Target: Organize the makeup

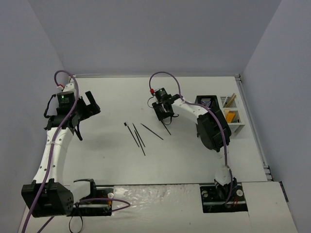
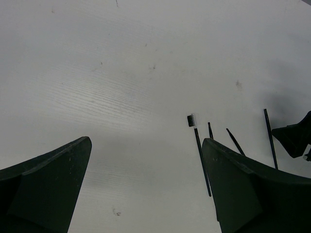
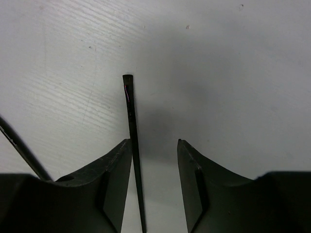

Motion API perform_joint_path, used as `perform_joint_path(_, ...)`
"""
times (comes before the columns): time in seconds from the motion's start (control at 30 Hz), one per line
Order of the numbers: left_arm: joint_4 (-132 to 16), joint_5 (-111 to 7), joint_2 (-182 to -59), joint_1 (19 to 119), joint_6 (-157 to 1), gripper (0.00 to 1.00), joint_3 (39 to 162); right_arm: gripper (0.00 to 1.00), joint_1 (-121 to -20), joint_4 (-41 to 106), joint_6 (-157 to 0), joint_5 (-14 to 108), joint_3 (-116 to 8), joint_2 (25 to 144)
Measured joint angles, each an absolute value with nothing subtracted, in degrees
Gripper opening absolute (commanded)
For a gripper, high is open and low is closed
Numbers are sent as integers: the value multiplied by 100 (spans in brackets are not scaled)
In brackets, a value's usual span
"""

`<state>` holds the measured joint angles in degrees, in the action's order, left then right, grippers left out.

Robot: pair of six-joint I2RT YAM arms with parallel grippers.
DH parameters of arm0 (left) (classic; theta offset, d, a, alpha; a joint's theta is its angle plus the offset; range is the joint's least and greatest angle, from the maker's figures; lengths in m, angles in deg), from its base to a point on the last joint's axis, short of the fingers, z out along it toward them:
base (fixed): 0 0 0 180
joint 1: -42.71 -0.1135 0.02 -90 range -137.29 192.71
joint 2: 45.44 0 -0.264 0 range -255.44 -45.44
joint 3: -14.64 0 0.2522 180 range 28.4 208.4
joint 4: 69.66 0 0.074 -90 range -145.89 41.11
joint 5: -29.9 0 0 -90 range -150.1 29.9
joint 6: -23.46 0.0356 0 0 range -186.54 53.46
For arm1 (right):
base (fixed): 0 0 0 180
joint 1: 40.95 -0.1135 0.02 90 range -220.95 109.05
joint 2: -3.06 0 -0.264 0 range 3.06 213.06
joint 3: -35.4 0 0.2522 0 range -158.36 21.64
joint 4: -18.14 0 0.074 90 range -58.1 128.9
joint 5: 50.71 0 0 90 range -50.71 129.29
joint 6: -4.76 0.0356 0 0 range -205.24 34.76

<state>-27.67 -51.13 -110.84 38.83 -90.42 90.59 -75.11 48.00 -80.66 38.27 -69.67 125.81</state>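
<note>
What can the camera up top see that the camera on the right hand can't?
Only the top view shows the open left hand and the holder at the right, with beige sticks and an orange item inside. Only the right wrist view shows the tiny pink mark near the tip of the thin black pencil. Both show the right hand over that pencil, a neighbouring black stick and the white table.
</note>
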Motion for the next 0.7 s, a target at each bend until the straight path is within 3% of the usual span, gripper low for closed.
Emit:
perform_joint_path(0.27,-2767,-5113,-11132,3883,-9042,97,9059,29,-7527,4900,-8104,3951,-7196,12834)
perform_joint_path(0.57,-2767,-5113,-11132,3883,-9042,97,9059,1,-7556,4918,-8084,4168,-7410,12990)
perform_joint_path(0.7,-2767,-5113,-11132,3883,-9042,97,9059,0,-7556,4923,-8090,4208,-7428,12997)
